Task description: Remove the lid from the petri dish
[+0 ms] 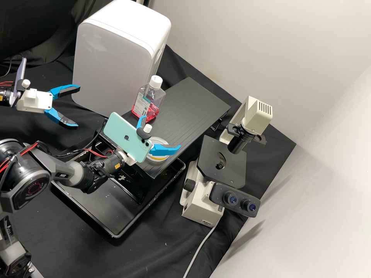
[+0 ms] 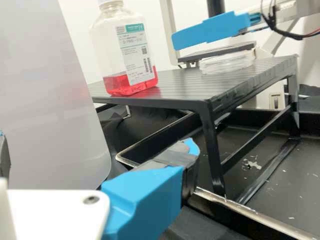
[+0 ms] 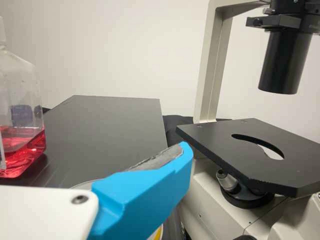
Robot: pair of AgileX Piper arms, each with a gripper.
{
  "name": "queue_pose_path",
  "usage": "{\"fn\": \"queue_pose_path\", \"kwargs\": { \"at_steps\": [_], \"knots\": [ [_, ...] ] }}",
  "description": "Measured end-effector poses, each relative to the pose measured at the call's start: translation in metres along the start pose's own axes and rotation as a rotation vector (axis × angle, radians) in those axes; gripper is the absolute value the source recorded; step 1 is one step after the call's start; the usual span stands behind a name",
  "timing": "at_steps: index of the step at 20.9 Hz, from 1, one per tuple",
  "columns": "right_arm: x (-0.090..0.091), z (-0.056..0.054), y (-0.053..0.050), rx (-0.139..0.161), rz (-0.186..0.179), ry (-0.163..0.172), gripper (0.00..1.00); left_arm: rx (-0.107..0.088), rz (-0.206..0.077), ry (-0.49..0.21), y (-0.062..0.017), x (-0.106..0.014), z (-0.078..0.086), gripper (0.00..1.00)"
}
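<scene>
petri dish (image 1: 157, 155) | mostly hidden behind right tool (image 1: 162, 132) | contact unclear

Colour rundown: left gripper (image 1: 77, 106) is white with bright blue fingers (image 1: 63, 90). Just past the right gripper (image 1: 160, 141), the bottle (image 1: 148, 101) has pinkish-red liquid and a white cap. The platform (image 1: 193, 104) under it is black and ribbed. Phone (image 1: 127, 137) mint green, microscope (image 1: 201, 204) cream.

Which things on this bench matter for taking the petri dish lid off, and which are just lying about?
Job: petri dish, right claw, black platform.
Lying about: red-liquid bottle, microscope, white box, black tray, left claw.
</scene>
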State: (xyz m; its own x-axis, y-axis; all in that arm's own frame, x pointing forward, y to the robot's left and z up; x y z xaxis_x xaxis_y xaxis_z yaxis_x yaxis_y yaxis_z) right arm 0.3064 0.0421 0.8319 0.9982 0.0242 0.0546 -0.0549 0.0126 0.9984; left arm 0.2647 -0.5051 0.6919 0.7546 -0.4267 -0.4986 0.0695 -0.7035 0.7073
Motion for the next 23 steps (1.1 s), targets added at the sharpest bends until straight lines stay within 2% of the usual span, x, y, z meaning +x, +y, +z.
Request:
{"fn": "queue_pose_path", "kwargs": {
  "at_steps": [5,12,14,16,21,23],
  "knots": [
    [0.0,0.0,0.0,0.0,0.0,0.0,1.0,0.008,-0.009,-0.016,-0.001,-0.002,0.001,1.0],
    [-0.001,0.001,-0.001,0.0,-0.003,-0.003,1.0,0.008,-0.009,-0.014,-0.001,-0.002,0.0,1.0],
    [-0.004,0.004,-0.003,-0.001,-0.01,-0.012,1.0,0.008,-0.009,-0.014,-0.001,-0.002,0.0,1.0],
    [-0.009,0.011,-0.004,0.002,-0.014,-0.037,1.0,0.008,-0.009,-0.014,-0.001,-0.002,0.0,1.0],
    [-0.013,0.025,-0.001,0.039,0.016,-0.07,1.0,0.008,-0.009,-0.014,-0.0011,-0.002,0.0,1.0],
    [-0.012,0.032,0.0,0.048,0.018,-0.091,1.0,0.005,-0.015,-0.014,-0.0029,-0.002,0.0,1.0]
  ]
}}
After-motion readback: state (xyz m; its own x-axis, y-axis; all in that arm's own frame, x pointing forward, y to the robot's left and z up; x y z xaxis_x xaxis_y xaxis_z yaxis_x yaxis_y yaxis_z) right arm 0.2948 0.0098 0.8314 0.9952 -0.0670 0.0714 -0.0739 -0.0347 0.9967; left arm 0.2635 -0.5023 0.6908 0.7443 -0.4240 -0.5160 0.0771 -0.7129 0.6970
